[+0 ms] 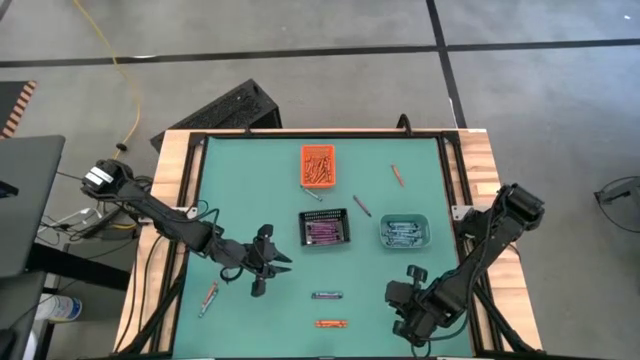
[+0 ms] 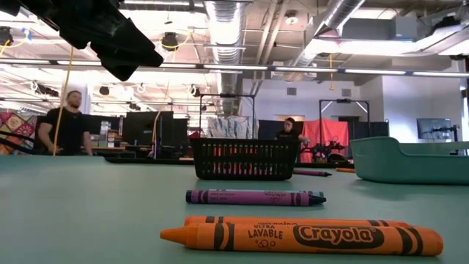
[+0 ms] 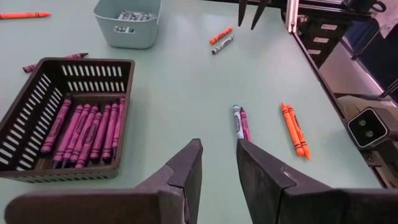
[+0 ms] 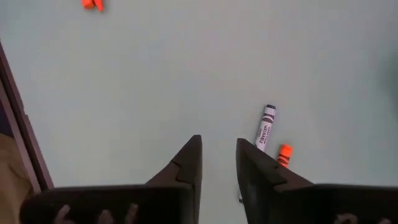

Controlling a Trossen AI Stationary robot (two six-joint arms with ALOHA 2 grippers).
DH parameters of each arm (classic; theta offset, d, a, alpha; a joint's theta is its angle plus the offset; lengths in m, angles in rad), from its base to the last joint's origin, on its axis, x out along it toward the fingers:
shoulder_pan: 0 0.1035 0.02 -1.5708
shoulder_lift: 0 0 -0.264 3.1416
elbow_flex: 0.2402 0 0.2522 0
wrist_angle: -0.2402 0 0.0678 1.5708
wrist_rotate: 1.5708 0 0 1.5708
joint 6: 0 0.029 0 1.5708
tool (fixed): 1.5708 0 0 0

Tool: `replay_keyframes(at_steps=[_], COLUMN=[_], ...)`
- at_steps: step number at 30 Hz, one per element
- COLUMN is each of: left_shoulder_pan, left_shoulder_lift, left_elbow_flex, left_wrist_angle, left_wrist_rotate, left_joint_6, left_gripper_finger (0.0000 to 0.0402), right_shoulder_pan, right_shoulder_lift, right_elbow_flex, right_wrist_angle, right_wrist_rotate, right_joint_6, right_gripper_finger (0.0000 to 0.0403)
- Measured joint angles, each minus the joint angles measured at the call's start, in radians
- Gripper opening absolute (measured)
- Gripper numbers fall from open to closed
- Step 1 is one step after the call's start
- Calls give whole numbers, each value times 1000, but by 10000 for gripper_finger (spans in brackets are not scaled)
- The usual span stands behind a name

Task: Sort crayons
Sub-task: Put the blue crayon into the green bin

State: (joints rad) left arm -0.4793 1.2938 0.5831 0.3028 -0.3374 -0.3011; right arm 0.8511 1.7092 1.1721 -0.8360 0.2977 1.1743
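On the counter: the green counter [image 1: 240, 200] had three bins across the middle, an orange bin [image 1: 318, 166], a black mesh bin [image 1: 325, 229] full of purple sticks, and a teal bin [image 1: 404, 232].
Loose crayons: the purple crayon [image 1: 327, 295], a grey-white one beside it and two orange crayons [image 1: 331, 323] lay near the front edge, between the two arms; a few more were scattered, two by the left edge [image 1: 208, 298] and one near the back right [image 1: 397, 175].
Left pincer: the left pincer [image 1: 262, 268] hung just left of the purple crayon, fingers slightly apart, nothing between them.
Right pincer: the right pincer [image 1: 404, 303] sat off to the right of the front pairs, fingers a little apart too, also empty.
Key relation: all four front crayons lay with their long axis running left to right, so pretty much pointing at each pincer (awkward for a straight-on pinch).
Nearer arm: looked like the left arm was a bit nearer the purple one; my guess is whoever goes needs a wrist turn to close across the stick.
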Motion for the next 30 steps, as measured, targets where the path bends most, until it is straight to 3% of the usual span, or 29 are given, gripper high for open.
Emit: replay_keyframes(at_steps=[5,11,19,30], left_shoulder_pan=[0,0,0,1], left_shoulder_lift=[0,0,0,0], left_elbow_flex=[0,0,0,0], left_wrist_angle=[-15,-26,-27,-24], left_wrist_rotate=[0,0,-1,-3], left_joint_6=[-3,-10,-10,-10], left_gripper_finger=[89,89,89,89], right_shoulder_pan=[18,45,42,23], right_shoulder_lift=[0,4,14,14], right_elbow_flex=[0,-35,-167,-180], right_wrist_angle=[-11,-61,73,117], right_wrist_rotate=[5,7,-5,5], right_joint_6=[20,165,296,295], right_gripper_finger=[122,142,142,131])
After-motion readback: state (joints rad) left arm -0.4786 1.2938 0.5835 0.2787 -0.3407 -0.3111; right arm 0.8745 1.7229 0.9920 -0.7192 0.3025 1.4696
